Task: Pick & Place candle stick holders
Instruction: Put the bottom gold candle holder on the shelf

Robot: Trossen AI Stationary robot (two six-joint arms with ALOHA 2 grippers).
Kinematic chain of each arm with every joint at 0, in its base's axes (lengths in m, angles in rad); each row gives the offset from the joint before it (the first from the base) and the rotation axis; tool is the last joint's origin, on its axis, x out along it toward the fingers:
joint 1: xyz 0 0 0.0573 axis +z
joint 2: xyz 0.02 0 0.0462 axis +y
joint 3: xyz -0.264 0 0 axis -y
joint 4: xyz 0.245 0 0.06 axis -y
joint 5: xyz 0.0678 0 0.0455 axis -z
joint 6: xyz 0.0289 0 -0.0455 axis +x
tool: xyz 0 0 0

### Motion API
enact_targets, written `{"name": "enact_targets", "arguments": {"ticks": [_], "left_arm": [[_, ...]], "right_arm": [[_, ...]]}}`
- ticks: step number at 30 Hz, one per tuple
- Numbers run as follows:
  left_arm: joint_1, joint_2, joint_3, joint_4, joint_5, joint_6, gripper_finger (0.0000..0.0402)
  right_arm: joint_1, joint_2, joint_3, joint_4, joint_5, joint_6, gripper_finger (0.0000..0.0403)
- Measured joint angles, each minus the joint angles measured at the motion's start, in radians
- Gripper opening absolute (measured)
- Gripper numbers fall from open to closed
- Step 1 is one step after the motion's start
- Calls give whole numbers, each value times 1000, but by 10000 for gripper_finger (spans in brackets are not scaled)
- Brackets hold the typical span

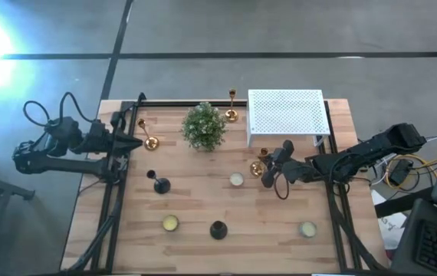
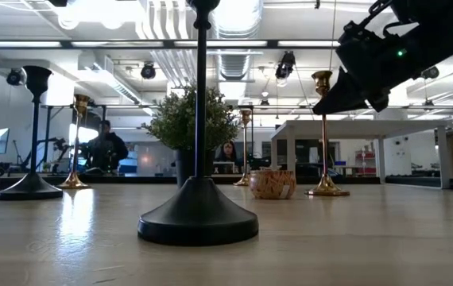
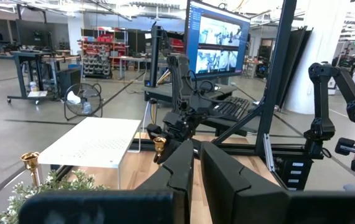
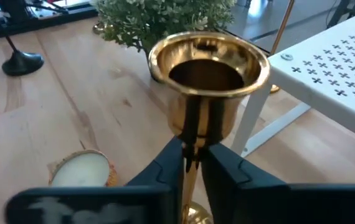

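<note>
We have the right gripper (image 4: pixel 193 163) clamped on the upright stem of the gold candle stick holder (image 4: pixel 207 81) just under its cup, beside the white perforated box (image 1: pixel 287 113); left gripper (image 3: pixel 196 163) shut, empty, farther off.

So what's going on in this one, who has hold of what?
The right gripper is shut on the stem of a gold candle holder standing in front of the white perforated box, just under its cup. The left gripper is shut and empty beside another gold holder at the table's left side. A third gold holder and two black ones stand untouched around the potted plant.
</note>
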Motion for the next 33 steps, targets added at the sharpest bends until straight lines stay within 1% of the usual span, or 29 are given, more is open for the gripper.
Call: {"name": "enact_targets", "arguments": {"ticks": [2,8,11,14,20,25,29,33], "left_arm": [[0,0,0,0,0,0,35],[0,0,0,0,0,0,35],[0,0,0,0,0,0,35],[0,0,0,0,0,0,35],[0,0,0,0,0,0,35],[0,0,0,0,0,0,35],[0,0,0,0,0,0,35],[0,0,0,0,0,0,35]], "right_arm": [[0,0,2,-1,-1,-2,18],[0,-3,2,-7,-2,0,15],[0,-26,17,-51,-13,0,14],[0,-75,65,-145,-23,-3,13],[-4,-195,222,-447,-25,-22,13],[-40,-282,361,-690,-23,-49,13],[-103,-360,438,-796,-23,-104,13],[-207,-444,476,-813,-22,-188,13]]}}
